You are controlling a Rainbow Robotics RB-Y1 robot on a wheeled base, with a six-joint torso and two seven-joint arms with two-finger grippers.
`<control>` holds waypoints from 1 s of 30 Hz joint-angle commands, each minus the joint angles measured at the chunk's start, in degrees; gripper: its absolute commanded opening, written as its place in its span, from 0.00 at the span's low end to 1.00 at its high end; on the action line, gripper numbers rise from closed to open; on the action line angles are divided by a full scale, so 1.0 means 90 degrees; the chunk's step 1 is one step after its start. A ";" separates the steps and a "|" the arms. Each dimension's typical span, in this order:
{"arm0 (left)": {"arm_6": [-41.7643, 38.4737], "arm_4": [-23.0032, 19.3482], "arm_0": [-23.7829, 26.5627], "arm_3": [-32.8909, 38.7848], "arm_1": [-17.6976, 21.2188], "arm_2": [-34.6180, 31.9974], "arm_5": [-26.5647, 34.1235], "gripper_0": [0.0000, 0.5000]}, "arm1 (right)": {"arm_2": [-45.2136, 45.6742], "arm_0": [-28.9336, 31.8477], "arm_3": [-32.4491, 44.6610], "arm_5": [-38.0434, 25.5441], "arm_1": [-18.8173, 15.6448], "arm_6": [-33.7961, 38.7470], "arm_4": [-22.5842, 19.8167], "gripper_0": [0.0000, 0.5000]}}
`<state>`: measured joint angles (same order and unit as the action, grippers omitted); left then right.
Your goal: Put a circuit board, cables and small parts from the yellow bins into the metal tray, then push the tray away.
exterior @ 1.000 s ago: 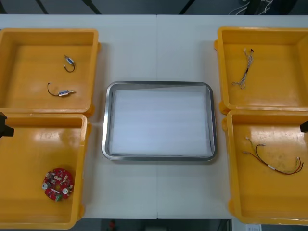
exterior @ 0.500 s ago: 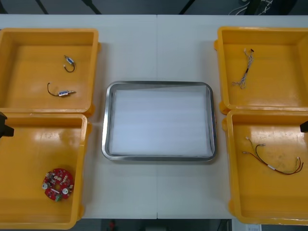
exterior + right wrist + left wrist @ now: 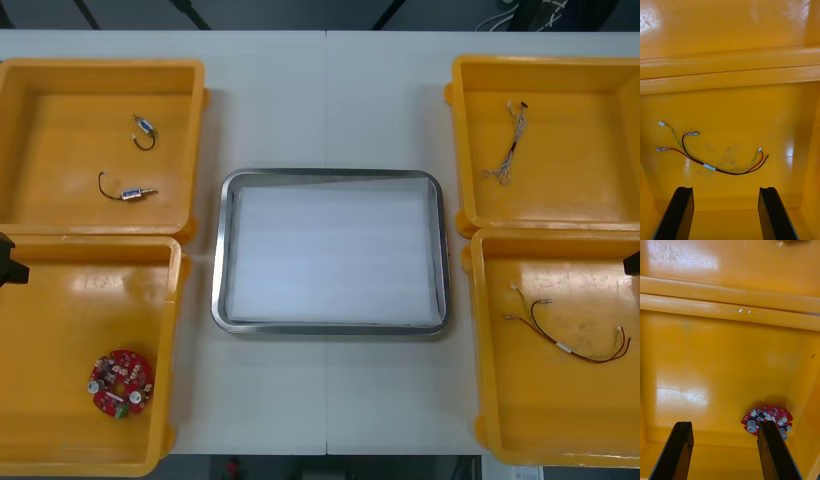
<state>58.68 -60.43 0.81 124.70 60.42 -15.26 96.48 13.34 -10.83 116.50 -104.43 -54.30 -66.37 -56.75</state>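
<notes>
At the far-left corner of the tabletop (image 3: 330, 100), the far-left yellow bin (image 3: 60, 100) holds two small metal parts (image 3: 133, 193) with black leads. The near-left bin (image 3: 60, 300) holds the round red circuit board (image 3: 120, 382). The left claw (image 3: 724, 427) hangs over it, fingers (image 3: 677, 450) spread wide and gripping nothing, with the board by one finger rather than between the two. The metal tray (image 3: 228, 250), white inside, sits at the tabletop's centre with nothing in it. The far-right bin (image 3: 580, 120) holds a thin pale cable (image 3: 505, 150). In the near-right bin (image 3: 560, 420) lies a red, yellow and black cable (image 3: 565, 335), just beyond the right claw (image 3: 726, 191), which hovers open. By my reading nothing is done: every pick, and the push, remains.
</notes>
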 commanded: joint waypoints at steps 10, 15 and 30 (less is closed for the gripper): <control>-0.0221 -0.0043 0.0076 0.0031 0.0269 -0.0150 0.0012 1.00 | 0.0120 0.0071 0.0044 -0.0038 0.0018 -0.0224 -0.0043 1.00; -0.0221 -0.0043 0.0076 0.0031 0.0269 -0.0150 0.0012 1.00 | 0.0120 0.0071 0.0044 -0.0038 0.0018 -0.0224 -0.0043 1.00; -0.0221 -0.0043 0.0076 0.0031 0.0269 -0.0150 0.0012 1.00 | 0.0120 0.0071 0.0044 -0.0038 0.0018 -0.0224 -0.0043 1.00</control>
<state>58.68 -60.43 0.81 124.70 60.42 -15.26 96.48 13.34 -10.83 116.50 -104.43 -54.30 -66.36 -56.75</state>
